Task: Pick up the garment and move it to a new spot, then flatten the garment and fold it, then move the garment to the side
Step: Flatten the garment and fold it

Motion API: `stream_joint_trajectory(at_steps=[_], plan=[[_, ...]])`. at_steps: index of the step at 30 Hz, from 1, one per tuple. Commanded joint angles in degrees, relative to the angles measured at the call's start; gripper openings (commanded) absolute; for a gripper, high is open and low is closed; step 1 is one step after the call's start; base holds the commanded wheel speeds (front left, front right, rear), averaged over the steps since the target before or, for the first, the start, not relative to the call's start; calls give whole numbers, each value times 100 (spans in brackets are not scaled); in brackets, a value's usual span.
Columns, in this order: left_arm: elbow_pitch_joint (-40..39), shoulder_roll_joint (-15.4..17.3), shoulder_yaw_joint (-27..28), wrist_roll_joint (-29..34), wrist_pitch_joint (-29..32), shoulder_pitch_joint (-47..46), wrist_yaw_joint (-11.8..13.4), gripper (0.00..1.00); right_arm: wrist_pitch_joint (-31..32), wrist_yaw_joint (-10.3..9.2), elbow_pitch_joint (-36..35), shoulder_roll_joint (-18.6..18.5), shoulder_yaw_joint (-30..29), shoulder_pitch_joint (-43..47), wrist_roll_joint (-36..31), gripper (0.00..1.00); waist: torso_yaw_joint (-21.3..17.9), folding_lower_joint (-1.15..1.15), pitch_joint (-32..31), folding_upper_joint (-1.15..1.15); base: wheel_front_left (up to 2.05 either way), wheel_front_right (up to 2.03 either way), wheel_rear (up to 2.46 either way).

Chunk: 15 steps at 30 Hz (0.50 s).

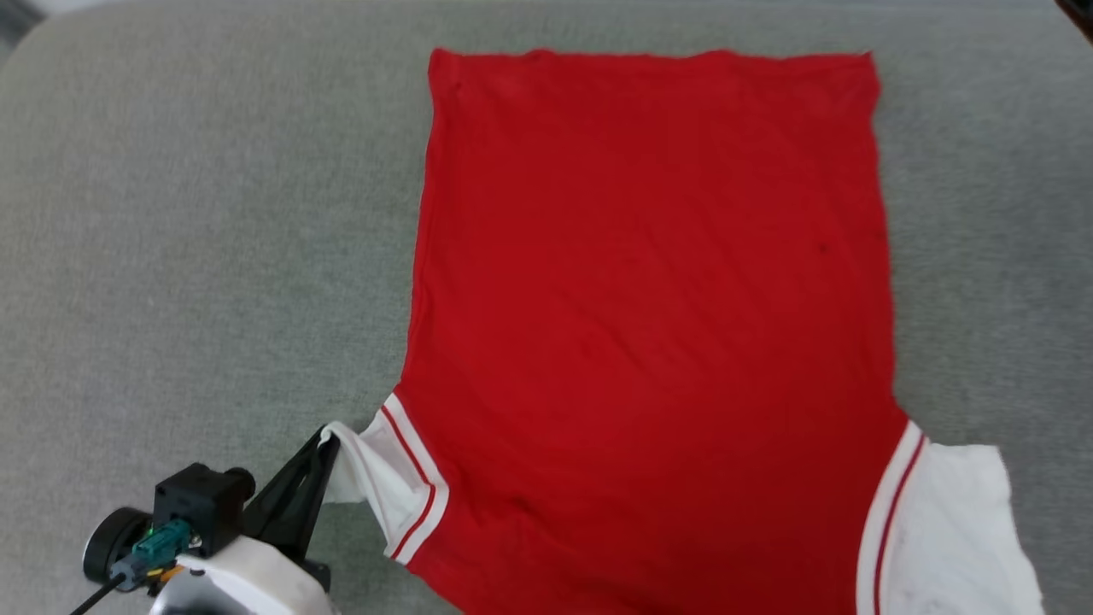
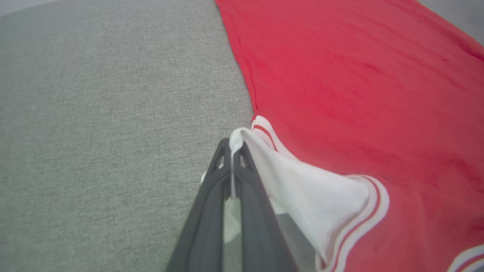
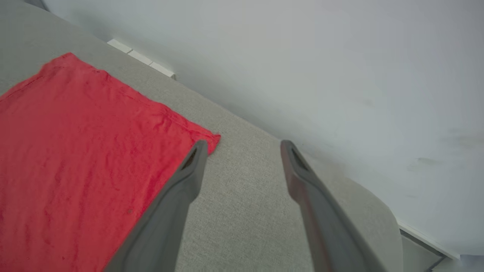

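The garment (image 1: 649, 290) lies spread flat on the grey cushion, plain red side up, hem at the far edge, white sleeves near me. No lettering shows on it. My left gripper (image 1: 324, 440) at the lower left is shut on the tip of the garment's left white sleeve (image 1: 376, 478), which is lifted and pulled a little outward. In the left wrist view the gripper (image 2: 231, 145) pinches the white sleeve (image 2: 302, 196) beside the red body (image 2: 359, 94). The right white sleeve (image 1: 948, 530) lies flat. My right gripper (image 3: 244, 145) hangs open above the cushion past the garment's hem corner (image 3: 210, 139).
The grey fabric cushion (image 1: 205, 231) stretches wide on the left of the garment and narrower on the right. In the right wrist view its rounded edge (image 3: 363, 189) meets a pale wall (image 3: 302, 56) with a white skirting strip (image 3: 140, 56).
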Motion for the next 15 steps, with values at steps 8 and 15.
stream_joint_trajectory(at_steps=[8, 15], plan=[[-172, -256, 140, 405, -15, -382, -51, 0, 2541, -4, 1035, 409, 425, -1441, 171, 100, 729, -1, 996, 0, 0, 0, 0], [-287, -621, 257, 693, -15, -595, -201, 0, 3857, -3, 1578, 698, 344, -1999, -370, 100, 1130, -1, 1542, 0, 0, 0, 0]])
